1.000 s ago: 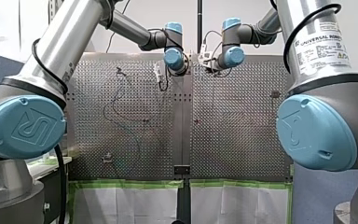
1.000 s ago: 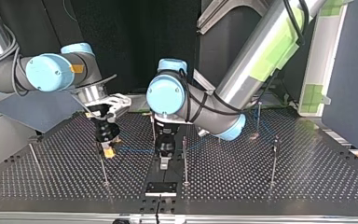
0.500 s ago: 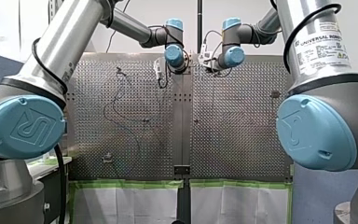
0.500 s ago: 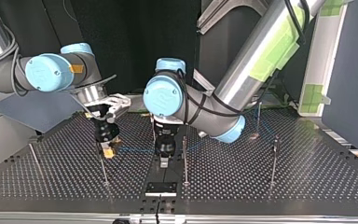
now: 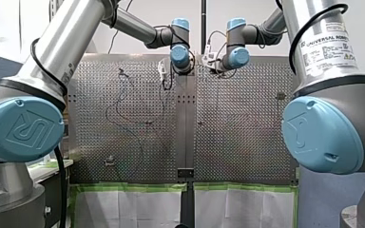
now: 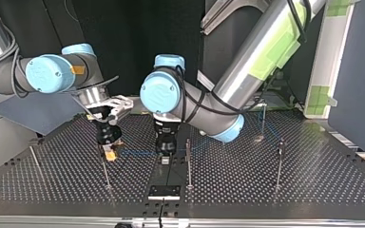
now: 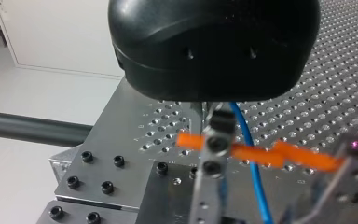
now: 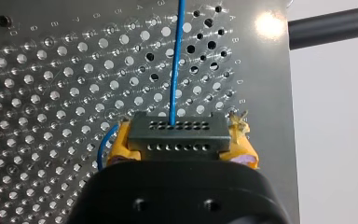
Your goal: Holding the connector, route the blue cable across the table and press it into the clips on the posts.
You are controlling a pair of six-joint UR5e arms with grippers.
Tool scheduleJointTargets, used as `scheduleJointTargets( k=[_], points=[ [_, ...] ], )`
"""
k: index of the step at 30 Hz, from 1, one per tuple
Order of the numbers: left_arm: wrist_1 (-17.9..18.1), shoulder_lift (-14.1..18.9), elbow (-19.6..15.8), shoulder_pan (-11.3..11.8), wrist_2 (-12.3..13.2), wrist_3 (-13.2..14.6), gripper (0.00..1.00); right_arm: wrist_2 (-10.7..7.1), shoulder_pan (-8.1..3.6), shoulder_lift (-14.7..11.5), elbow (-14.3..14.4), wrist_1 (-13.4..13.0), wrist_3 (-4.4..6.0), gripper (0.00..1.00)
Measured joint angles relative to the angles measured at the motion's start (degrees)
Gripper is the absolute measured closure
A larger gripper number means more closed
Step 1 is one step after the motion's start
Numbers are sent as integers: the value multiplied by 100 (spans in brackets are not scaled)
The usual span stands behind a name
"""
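my right gripper (image 8: 179, 142) clamps the dark rectangular connector (image 8: 178, 132) of the thin blue cable (image 8: 176, 60); whether my left gripper (image 6: 165, 160) is apart or together i cannot tell.

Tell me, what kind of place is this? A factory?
Most likely a robot lab. My left arm and my right arm reach over a metal table full of holes, thin posts stand on it, and my right gripper holds the connector of a blue cable.

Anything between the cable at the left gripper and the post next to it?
Nothing visible. In the top view the post stands just at the view's right of my left gripper, which the blue cable reaches; only perforated table shows between them. Clip contact can't be told.
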Motion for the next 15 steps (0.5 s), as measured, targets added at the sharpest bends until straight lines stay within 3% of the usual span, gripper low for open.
scheduleJointTargets(
  k=[8, 15],
  points=[
    [32, 3, -284, -124, -174, 39, 100, 0, 21, -2, 8, 13, 0, 100],
    [344, 4, -668, -277, -284, -5, 100, 5, 31, 4, 108, 14, 0, 100]
  ],
)
